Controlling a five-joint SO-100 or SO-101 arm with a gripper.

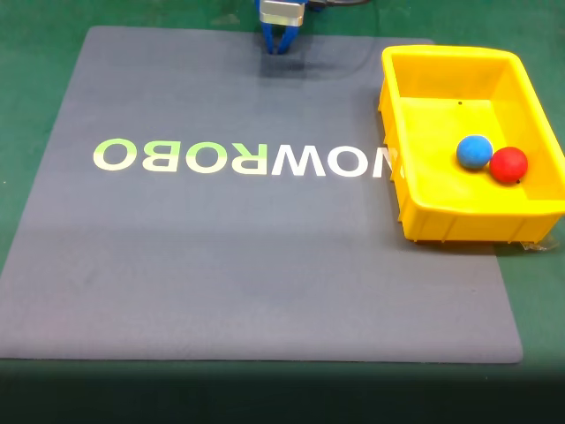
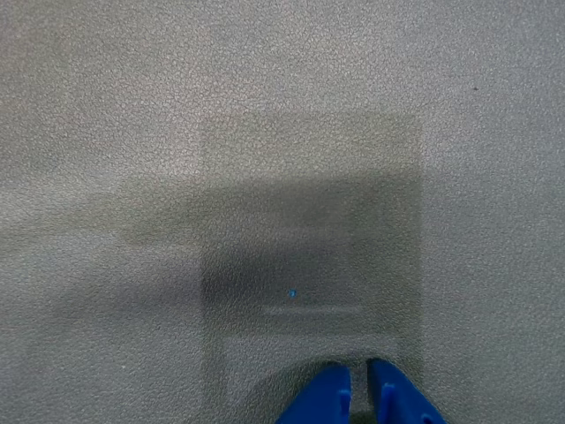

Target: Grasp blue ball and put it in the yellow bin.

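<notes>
- Bin (image 1: 406,190): a yellow rectangular tub at the right side of the mat in the fixed view, upright, its near wall ribbed on the outside.
- Blue ball (image 1: 474,152): lies on the bin floor, toward the right half of the bin.
- Red ball (image 1: 508,164): also inside the bin, touching the blue ball on its right and close to the bin's right wall.
- End effector (image 1: 282,46): blue, at the top edge of the fixed view over the far border of the mat, well apart from the bin. In the wrist view (image 2: 358,389) its two fingertips enter from the bottom edge, nearly together with only a thin slit between them; they hold nothing and point down at bare mat.
- Mat (image 1: 221,265): grey, textured, printed with pale lettering seen upside down in the fixed view; it lies on a green table (image 1: 35,71).
- A square shadow falls on the mat under the end effector in the wrist view.
</notes>
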